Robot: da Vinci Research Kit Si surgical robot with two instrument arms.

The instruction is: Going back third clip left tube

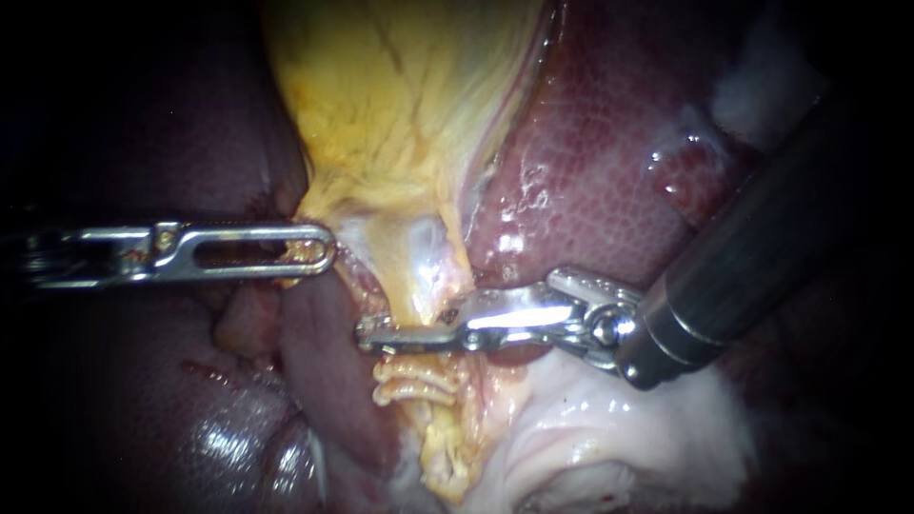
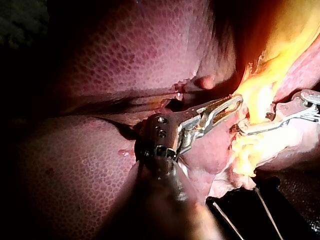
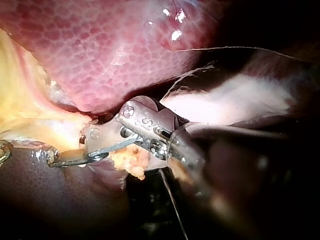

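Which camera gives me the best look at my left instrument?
The endoscope view: the left instrument lies side-on and well lit, its tip against the yellow tissue. The left wrist view shows it from behind, with its shaft dark. The right wrist view catches only a sliver of its tip, ahead of the right instrument.

The gallbladder fills the upper centre, with the liver at its right. From mid-left, my left instrument reaches the gallbladder's lower left edge. My right instrument ends at centre, just above the clips.
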